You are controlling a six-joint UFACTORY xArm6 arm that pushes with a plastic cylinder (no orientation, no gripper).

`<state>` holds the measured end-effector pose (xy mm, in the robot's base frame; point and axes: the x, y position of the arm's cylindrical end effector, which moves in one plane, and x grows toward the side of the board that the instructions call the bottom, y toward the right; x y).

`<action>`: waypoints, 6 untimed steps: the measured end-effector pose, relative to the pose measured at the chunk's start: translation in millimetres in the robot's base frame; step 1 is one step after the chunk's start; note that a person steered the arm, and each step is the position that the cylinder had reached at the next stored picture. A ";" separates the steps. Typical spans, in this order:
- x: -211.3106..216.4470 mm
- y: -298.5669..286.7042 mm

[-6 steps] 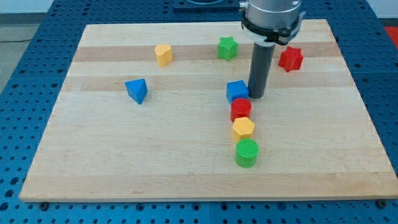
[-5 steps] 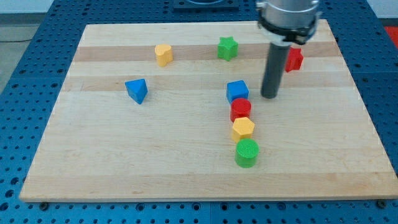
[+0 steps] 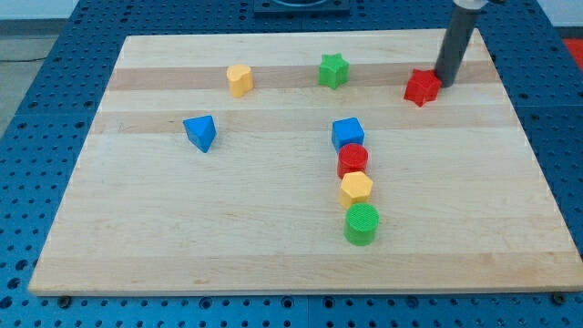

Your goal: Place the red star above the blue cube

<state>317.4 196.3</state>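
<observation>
The pale wooden tabletop (image 3: 182,228) carries eight small plastic blocks; the red star (image 3: 422,87) touches my tip (image 3: 444,83), the blue cube (image 3: 347,133) lies down-left of it.

Only the dark rod of the arm and the lower edge of the pale mount above it are seen; the rest is cut off at the top of the view. The rod is held almost straight up, leaning a little to the right as it goes up. My tip (image 3: 445,83) is set down on the far right part of the board. No arm part but the rod and that edge of the mount is shown.
</observation>
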 end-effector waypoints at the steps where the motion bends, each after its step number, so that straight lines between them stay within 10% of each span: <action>1: 7.3 -16.3; 6: 52.9 -56.3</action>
<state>370.3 140.1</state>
